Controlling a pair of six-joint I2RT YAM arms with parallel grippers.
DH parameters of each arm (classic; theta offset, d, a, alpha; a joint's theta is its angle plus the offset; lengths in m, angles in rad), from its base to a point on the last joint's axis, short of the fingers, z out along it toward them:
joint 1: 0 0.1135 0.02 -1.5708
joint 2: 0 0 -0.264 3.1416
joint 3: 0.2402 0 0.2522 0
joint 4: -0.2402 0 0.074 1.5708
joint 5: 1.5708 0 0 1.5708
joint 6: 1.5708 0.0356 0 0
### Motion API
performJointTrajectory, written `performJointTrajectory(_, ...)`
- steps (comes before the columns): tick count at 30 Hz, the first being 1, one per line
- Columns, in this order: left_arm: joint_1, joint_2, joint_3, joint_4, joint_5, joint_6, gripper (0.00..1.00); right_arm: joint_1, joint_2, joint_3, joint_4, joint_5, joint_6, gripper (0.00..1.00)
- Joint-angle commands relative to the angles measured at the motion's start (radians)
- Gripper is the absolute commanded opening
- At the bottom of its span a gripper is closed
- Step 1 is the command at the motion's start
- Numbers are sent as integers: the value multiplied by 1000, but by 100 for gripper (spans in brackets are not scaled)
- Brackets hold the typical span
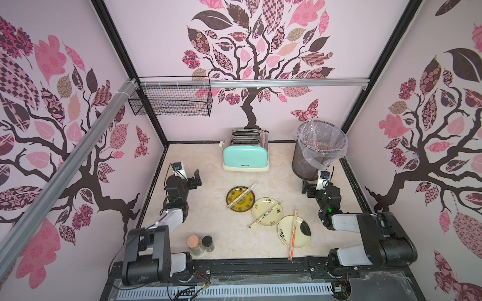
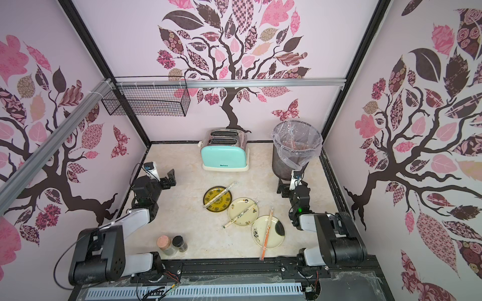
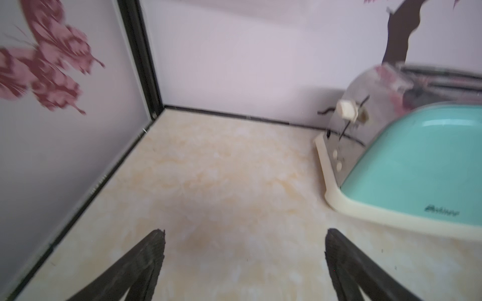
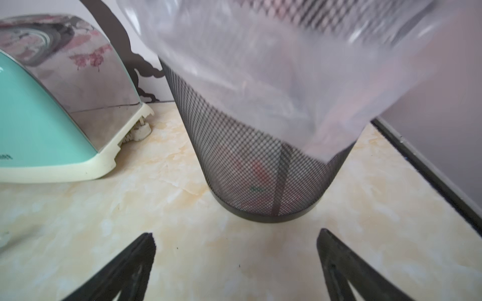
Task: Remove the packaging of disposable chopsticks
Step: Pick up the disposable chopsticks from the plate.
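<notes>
3 round plates [image 1: 262, 206], clear-sleeved wooden chopsticks [image 1: 242, 195], left fingers [image 3: 146, 260], right fingers [image 4: 130, 263], both spread empty

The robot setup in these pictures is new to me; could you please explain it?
Two robot arms stand at a table. Both top views look down on everything; each wrist camera looks out from its own arm. The left gripper is near the toaster, the right gripper near the bin; both are open and hold nothing. On it lie a dark plate, a middle plate and a near plate, each with wrapped chopsticks across it, plus a pink-topped jar and a dark jar.
</notes>
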Motion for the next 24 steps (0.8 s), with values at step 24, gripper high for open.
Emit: performJointTrajectory(24,-602,77,725,-1055,884,206,64,37,-285,352,-1315,-333,536,71)
